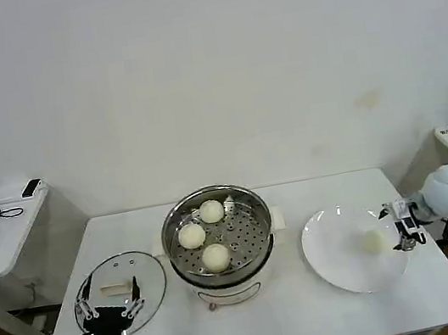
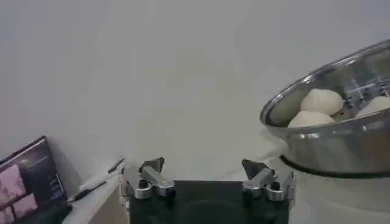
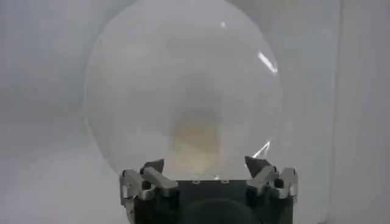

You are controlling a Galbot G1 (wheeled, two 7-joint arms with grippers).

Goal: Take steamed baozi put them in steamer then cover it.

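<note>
The steamer (image 1: 219, 241) stands mid-table with three buns (image 1: 216, 257) on its holed tray. A fourth bun (image 1: 371, 241) lies on the white plate (image 1: 331, 244) to its right, near the table's right edge. The right gripper (image 1: 399, 228), fingers wide, hovers over the plate's right rim, seemingly just short of that bun. The lid (image 1: 118, 281) lies flat left of the steamer, under the left gripper (image 1: 105, 306), also spread wide. From the left wrist, the steamer's wall (image 2: 332, 143) and buns (image 2: 322, 100) are seen side-on.
</note>
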